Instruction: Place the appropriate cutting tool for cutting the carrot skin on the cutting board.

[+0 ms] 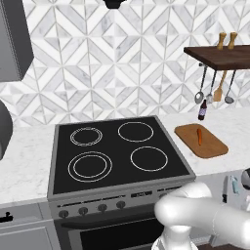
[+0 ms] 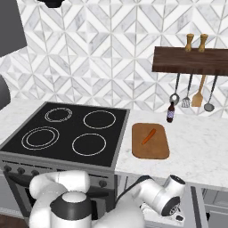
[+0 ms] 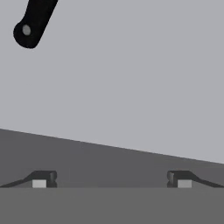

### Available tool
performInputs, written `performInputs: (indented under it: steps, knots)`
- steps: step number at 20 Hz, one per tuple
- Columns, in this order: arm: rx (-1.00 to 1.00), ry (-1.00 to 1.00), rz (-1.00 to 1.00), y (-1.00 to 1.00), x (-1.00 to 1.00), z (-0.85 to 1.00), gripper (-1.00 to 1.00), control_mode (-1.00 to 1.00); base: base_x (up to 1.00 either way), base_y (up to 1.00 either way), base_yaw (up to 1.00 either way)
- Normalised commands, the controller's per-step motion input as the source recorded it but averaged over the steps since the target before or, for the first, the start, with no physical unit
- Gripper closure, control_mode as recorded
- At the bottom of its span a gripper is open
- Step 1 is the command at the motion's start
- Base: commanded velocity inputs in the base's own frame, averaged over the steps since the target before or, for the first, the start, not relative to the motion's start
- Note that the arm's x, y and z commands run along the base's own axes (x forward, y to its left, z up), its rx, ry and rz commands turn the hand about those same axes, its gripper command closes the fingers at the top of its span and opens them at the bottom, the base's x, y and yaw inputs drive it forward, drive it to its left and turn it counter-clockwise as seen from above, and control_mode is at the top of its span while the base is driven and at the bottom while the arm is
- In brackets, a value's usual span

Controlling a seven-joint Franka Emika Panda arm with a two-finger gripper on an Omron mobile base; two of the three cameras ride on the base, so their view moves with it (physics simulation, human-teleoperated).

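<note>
On the marble counter just right of the stove, the cutting board (image 2: 150, 141) lies flat with the carrot (image 2: 149, 136) resting on its middle, set slantwise and well inside the board's edges. Above and behind the board from the gripper's side, a small dark bottle (image 2: 170, 113) stands upright near the wall, and over it a dark wooden wall shelf (image 2: 191, 61) carries two pepper mills (image 2: 196, 42), with a ladle, a slotted turner, a wooden spatula (image 2: 198, 98) and another spoon hanging from its underside. The black four-burner cooktop (image 2: 73, 131) sits to the board's left. The arm is bent low in front of the counter, well below the board, its wrist reaching down by an opened drawer at the lower right of both base views, where a light-handled utensil (image 1: 235, 186) lies. In the hand view the gripper (image 3: 111, 179) has its two fingertips (image 3: 43, 179) spread wide apart with nothing between them, facing a plain grey surface; a black handle end with a small hole (image 3: 29, 24) lies above them and to the left, well apart from both.
</note>
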Motion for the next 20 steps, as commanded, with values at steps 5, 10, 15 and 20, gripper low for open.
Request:
performInputs:
  steps: [5,10,15,20]
  knots:
    - [0.00,0.07,0.05,0.04,-1.00,0.15,-1.00,-1.00,0.00,0.00,0.00]
    - [0.00,0.05,0.03,0.06,-0.80,0.41,-1.00,-1.00,0.00,0.00,0.00]
    - [-0.05,-0.02,0.02,-0.14,0.20,0.41,-1.00,-1.00,0.00,0.00,0.00]
    - [-0.03,-0.04,0.00,-0.35,0.59,0.13,-1.00,-1.00,0.00,0.00,0.00]
